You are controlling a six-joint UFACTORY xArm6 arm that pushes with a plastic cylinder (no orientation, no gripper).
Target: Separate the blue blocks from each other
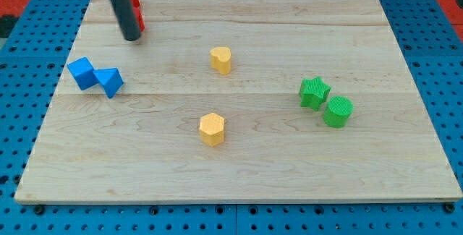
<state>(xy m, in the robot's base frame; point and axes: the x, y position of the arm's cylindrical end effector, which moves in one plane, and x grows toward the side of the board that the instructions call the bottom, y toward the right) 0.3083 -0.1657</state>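
Two blue blocks sit touching at the view's left: a blue cube-like block (82, 72) and a blue triangular block (110, 82) just to its right. My tip (132, 37) is at the end of the dark rod at the view's upper left, above and slightly right of the blue pair, apart from them. The tip stands right beside the red blocks (136, 11), which the rod partly hides.
A yellow heart-like block (221, 59) lies near the board's middle top, a yellow hexagonal block (212, 129) below it. A green star block (314, 92) and a green cylinder (337, 111) touch at the view's right. The wooden board (239, 181) lies on a blue pegboard.
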